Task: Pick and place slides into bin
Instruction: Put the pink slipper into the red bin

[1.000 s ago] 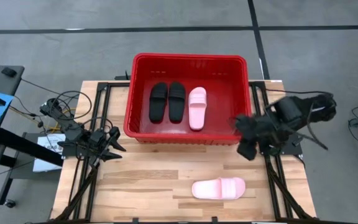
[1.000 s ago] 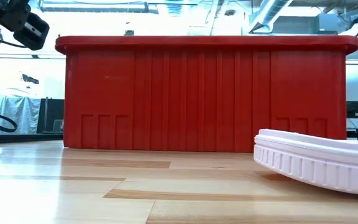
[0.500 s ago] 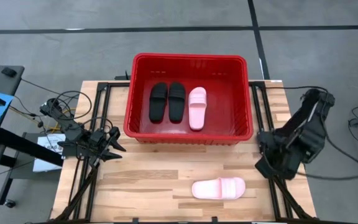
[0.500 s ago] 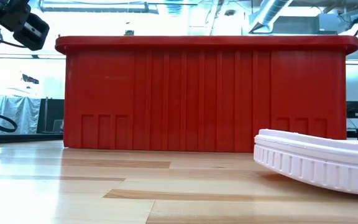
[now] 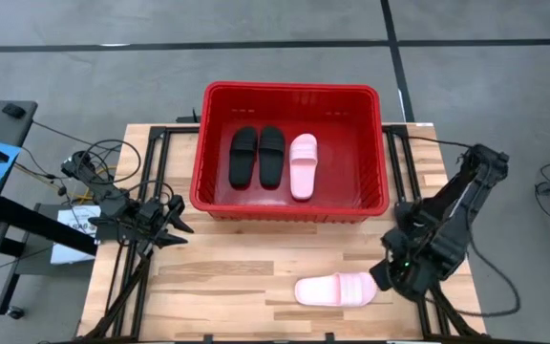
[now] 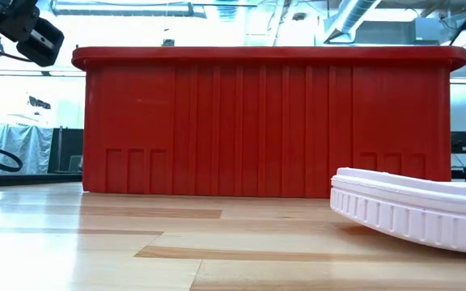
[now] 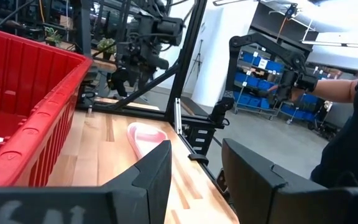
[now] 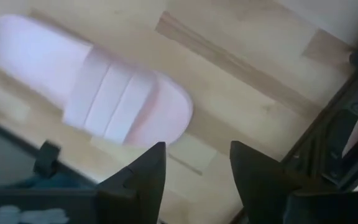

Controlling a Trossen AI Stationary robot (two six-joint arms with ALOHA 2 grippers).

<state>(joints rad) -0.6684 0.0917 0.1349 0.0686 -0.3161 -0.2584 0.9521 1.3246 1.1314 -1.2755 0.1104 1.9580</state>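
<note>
Nearest to us, at the front of the wooden table (image 5: 218, 277), we see one pale pink slide (image 5: 336, 289) lying flat on its sole, lengthwise across the table, well apart from the bin. Just beside its right-hand end hangs the right gripper (image 5: 387, 274), above the table and not touching the sandal; in the right wrist view its two dark fingers (image 8: 138, 177) stand apart with nothing between them, and the pink slide (image 8: 98, 99) lies below and ahead of them.

Further back on the left side, the left gripper (image 5: 181, 227) waits over the table edge, its fingers (image 7: 157, 177) parted and empty.

Farthest from us stands the red bin (image 5: 375, 153), at the back middle of the table. Inside it we find two black slides (image 5: 257, 156) side by side, and a second pink slide (image 5: 303, 165) just to their right, all lying flat on the floor of the bin.
</note>
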